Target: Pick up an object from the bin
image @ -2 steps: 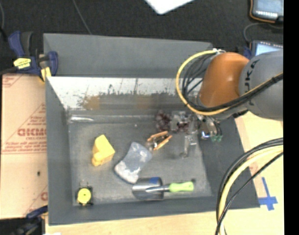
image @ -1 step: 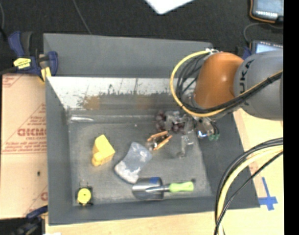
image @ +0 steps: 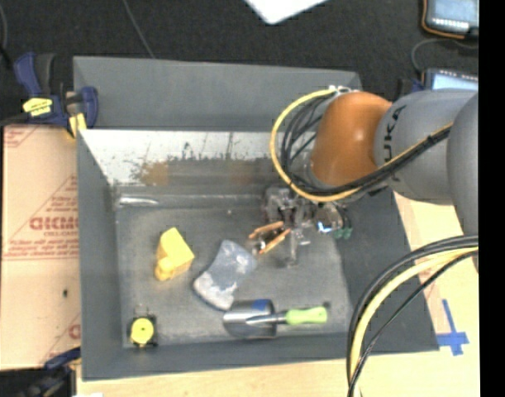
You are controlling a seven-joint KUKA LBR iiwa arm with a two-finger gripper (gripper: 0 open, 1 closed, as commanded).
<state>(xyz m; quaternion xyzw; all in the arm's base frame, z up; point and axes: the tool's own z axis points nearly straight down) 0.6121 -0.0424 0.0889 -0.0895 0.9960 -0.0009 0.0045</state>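
Robotics laboratory test cell; an industrial arm [image: 434,139] carrying cable loops [image: 374,304] reaches into a grey metal bin [image: 194,151]; a screened device [image: 450,8] lies on the dark surface [image: 194,23] beyond

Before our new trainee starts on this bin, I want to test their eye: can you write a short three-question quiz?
1. True or false: the yellow block lies toward the view's left of the claw.
2. On the scoop, what colour is the handle?
3. Which lies nearest the claw: A) yellow block, B) scoop?
Key: 1 true; 2 green; 3 B.
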